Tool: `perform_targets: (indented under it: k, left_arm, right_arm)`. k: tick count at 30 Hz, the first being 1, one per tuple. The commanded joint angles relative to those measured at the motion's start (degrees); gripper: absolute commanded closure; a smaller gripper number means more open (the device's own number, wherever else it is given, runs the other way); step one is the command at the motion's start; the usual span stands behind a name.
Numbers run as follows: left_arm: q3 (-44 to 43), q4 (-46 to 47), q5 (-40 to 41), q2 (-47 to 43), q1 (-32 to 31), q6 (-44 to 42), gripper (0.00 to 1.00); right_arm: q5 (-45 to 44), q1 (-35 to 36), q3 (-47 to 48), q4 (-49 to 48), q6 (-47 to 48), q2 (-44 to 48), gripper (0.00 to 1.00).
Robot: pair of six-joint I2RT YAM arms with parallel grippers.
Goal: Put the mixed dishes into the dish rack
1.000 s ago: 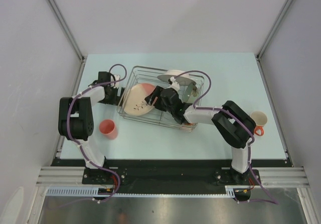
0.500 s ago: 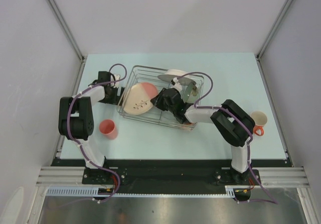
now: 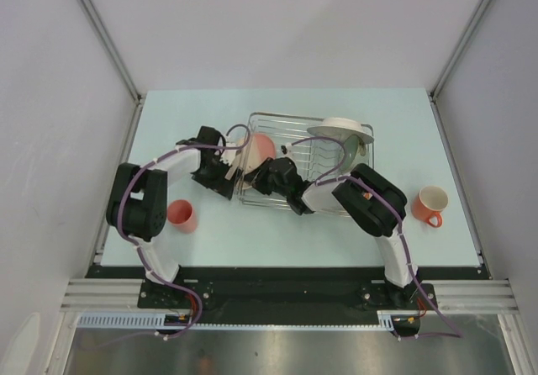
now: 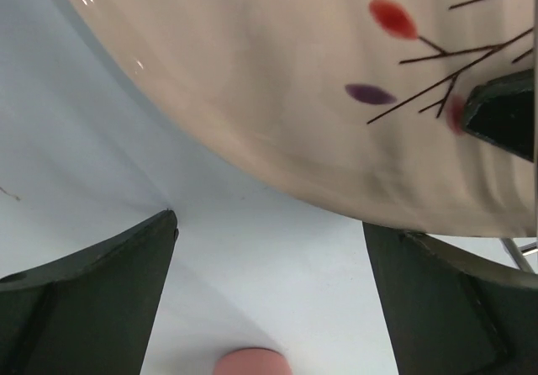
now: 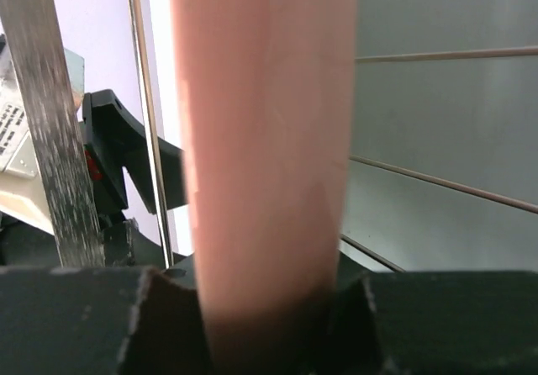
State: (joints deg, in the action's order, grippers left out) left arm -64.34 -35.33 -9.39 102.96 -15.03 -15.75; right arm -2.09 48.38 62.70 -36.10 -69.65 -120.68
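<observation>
Since a second ago the dish rack point(image 3: 290, 131) has slid to the right along the counter point(image 3: 403, 139), carrying its load with it. The large plate point(image 3: 262, 148), which lay leaning with its broad face up toward the overhead camera, now stands almost on edge at the rack's left end. From above it shows only as a narrow pinkish oval. Its long axis runs roughly from the near side to the far side, and its painted face (dark twigs with red and purple spots) is turned toward the left arm.

The right pincer point(image 5: 256, 287), wider a second ago, has closed on the plate's rim, which rises as an upright pink band between its fingers. The left pincer point(image 4: 269, 232) has moved in from the far left and sits spread wide just beside the plate's face, pinching nothing.

A second plate point(image 3: 340, 128) and the pale green bowl point(image 3: 351, 150) sit at the rack's far right end. The coral-pink cup point(image 3: 181, 215) is on the counter at near left, and the orange cup point(image 3: 431, 204) is well off to the right.
</observation>
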Motion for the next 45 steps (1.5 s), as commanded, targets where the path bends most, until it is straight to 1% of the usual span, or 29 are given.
perform_targets:
  k: [1,3,4,7,10,11,13,14,18,20,23,27,30,35,38,39,42,45]
  left_arm:
    - [2.02,-2.29,-24.45,3.21,-7.74,-0.07,0.0]
    - [1.93,-2.2,-23.75,3.3,-7.04,-0.07,0.0]
    - [1.67,-2.37,-23.4,3.22,-6.69,0.1,0.0]
    - [0.71,-3.07,-22.25,3.04,-3.97,0.02,0.0]
    - [-0.69,-4.65,-21.55,2.34,1.3,-0.51,0.0]
    - [-1.14,-5.44,-21.38,1.99,4.53,-0.77,0.0]
    - [-2.28,-7.29,-20.76,0.41,7.98,-2.0,0.0]
    - [-2.55,-7.64,-20.41,-0.21,11.3,-2.27,0.0]
    - [-2.55,-8.35,-15.41,-0.74,16.5,-3.15,0.0]
    - [-1.5,-7.91,-11.9,-0.04,17.22,-3.24,0.0]
    - [1.49,-4.58,-9.25,0.22,18.45,-3.24,0.0]
    - [1.06,-3.43,-10.03,1.89,20.91,-3.15,0.0]
    - [-2.28,-5.27,-10.74,1.46,22.23,-3.15,0.0]
    - [-10.89,-10.27,-12.84,0.58,23.73,-2.62,0.0]
    - [-15.28,-12.82,-15.21,0.67,23.55,-1.39,0.0]
    - [-17.47,-13.79,-17.83,0.84,23.64,-0.52,0.0]
    - [-20.29,-16.08,-20.92,0.23,23.38,1.59,0.0]
    - [-20.74,-16.53,-23.92,-1.53,20.93,3.7,0.0]
  right_arm:
    - [9.12,5.94,1.29,5.24,7.41,-0.26,0.92]
    - [7.9,6.29,1.29,7.34,9.0,1.06,0.95]
    - [7.45,6.46,1.29,8.05,9.35,1.41,0.99]
    - [6.92,6.46,1.29,9.73,10.41,2.38,1.0]
    - [6.48,6.46,1.29,10.96,11.29,2.99,1.0]
    - [6.66,6.55,1.29,11.57,11.37,3.08,1.0]
    - [6.4,6.38,1.29,12.62,11.99,3.61,1.0]
    - [6.48,6.46,1.29,12.89,12.25,3.79,1.0]
    - [7.36,5.94,1.29,14.56,11.82,3.26,1.0]
    - [7.97,5.5,1.29,14.91,10.85,2.39,1.0]
    - [8.42,4.97,1.29,16.58,10.58,2.21,1.0]
    - [7.54,4.88,1.29,17.81,12.16,2.82,1.0]
    - [7.19,4.97,1.29,19.48,13.13,3.08,1.0]
    - [4.47,4.97,1.29,23.08,16.12,5.1,1.0]
    - [2.19,5.15,1.29,26.94,19.36,7.56,1.0]
    - [2.18,5.32,1.29,27.83,20.59,8.18,1.0]
    - [-0.28,5.23,1.29,30.29,22.09,10.46,1.0]
    - [-0.2,4.8,1.29,30.82,21.93,11.08,1.0]
